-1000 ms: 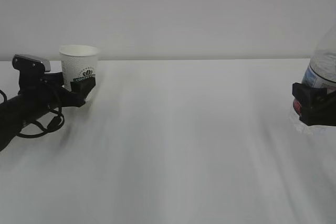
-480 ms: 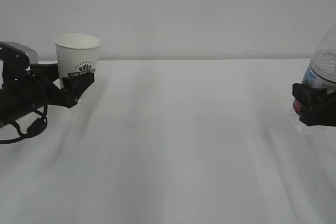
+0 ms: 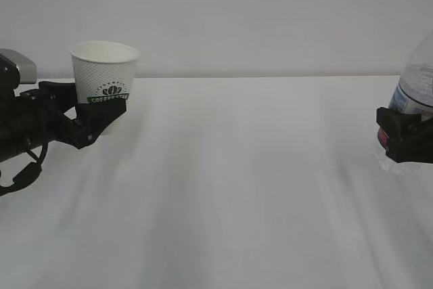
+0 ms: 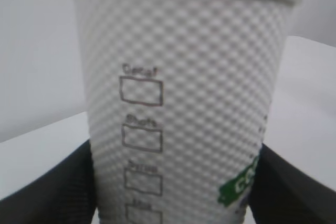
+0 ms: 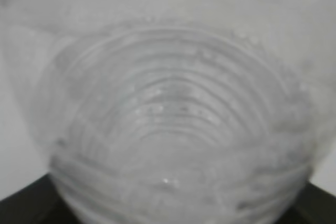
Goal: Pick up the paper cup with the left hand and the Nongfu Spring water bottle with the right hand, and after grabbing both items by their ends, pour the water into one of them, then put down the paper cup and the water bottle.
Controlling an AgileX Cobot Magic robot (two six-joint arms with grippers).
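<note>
Upright paper cup point(image 3: 105, 82) clamped in left claw point(image 3: 95, 118), upright water bottle point(image 3: 417, 79) clamped in right claw point(image 3: 404, 139)

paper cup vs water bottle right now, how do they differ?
The paper cup is opaque white with a dimpled wall; the water bottle is clear and ribbed. The cup sits fully in the exterior view at left; the bottle is cut off at the right edge. Both stand upright, each gripped low by a black pincer.

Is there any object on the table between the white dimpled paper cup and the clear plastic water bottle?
No. Between the white dimpled paper cup and the clear ribbed plastic bottle, only bare white table shows.
</note>
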